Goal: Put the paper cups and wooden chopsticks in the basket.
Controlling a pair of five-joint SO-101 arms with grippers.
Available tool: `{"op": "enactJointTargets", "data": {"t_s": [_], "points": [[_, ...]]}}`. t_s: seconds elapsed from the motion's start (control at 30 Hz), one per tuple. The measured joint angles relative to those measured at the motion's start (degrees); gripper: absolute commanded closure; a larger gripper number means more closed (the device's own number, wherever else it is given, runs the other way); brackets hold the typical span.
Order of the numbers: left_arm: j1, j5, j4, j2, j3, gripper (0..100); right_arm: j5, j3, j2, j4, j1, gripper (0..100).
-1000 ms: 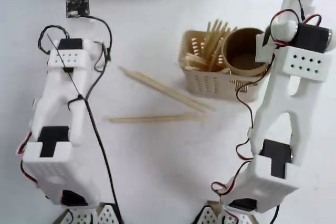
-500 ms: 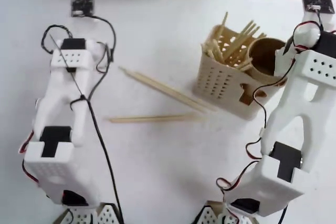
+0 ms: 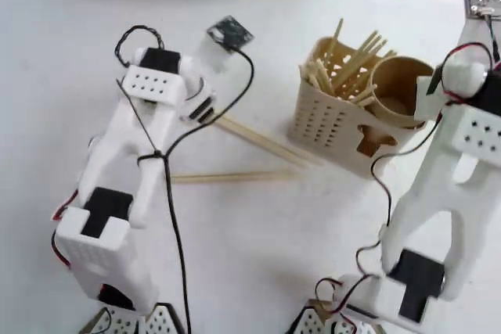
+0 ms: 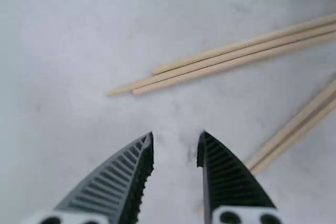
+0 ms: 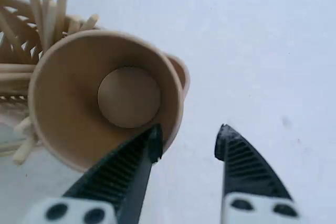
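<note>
At the near edge of the table stand the two arm bases, the left one trailing a black cable point(image 3: 168, 193) up its length, the right one hung with red and black wires point(image 3: 376, 193).

Just beyond, around the middle of the table, one pair of wooden chopsticks point(image 3: 235, 176) lies flat, about parallel to the near edge. A group of three lies slanted just past it, its far end tucked under the left arm's wrist and its near end pointing at the basket. The two groups are close but not crossing.

The left gripper point(image 4: 176, 137) hangs low over bare table beside these sticks, released, with a narrow gap between its fingers and nothing in it. One pair runs right alongside one finger.

Farther back, towards the far right corner, sits the cream perforated basket point(image 3: 329, 127), turned at an angle to the table edges. A bundle of chopsticks point(image 3: 348, 64) stands in its left part, leaning outward. A paper cup point(image 3: 399, 84) rests in its right part, mouth tipped up.

The right arm leans over the basket's right end and hides part of it. The right gripper point(image 5: 189, 129) is spread, grasping nothing, with one fingertip point(image 5: 152, 140) over the cup's mouth, just inside its rim, and the other over bare table.
</note>
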Motion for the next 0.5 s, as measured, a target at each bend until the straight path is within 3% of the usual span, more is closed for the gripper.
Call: {"op": "enactJointTargets", "data": {"t_s": [0.13, 0.23, 0.3, 0.5], "points": [[-0.3, -13.0, -0.1, 0.0, 0.0, 85, 4.5, 12.2, -11.6, -0.4, -1.8, 85.4], [-0.3, -19.5, -3.3, 0.0, 0.0, 78, 7.7, 22.9, -20.3, 0.0, -3.3, 85.4], [-0.4, -22.1, -5.8, 0.8, 0.0, 74, 9.7, 29.8, -25.8, -0.4, -3.6, 85.4], [-0.4, -23.4, -11.2, 8.0, -1.4, 76, 11.4, 43.3, -37.0, -6.6, -3.7, 85.7]]}}
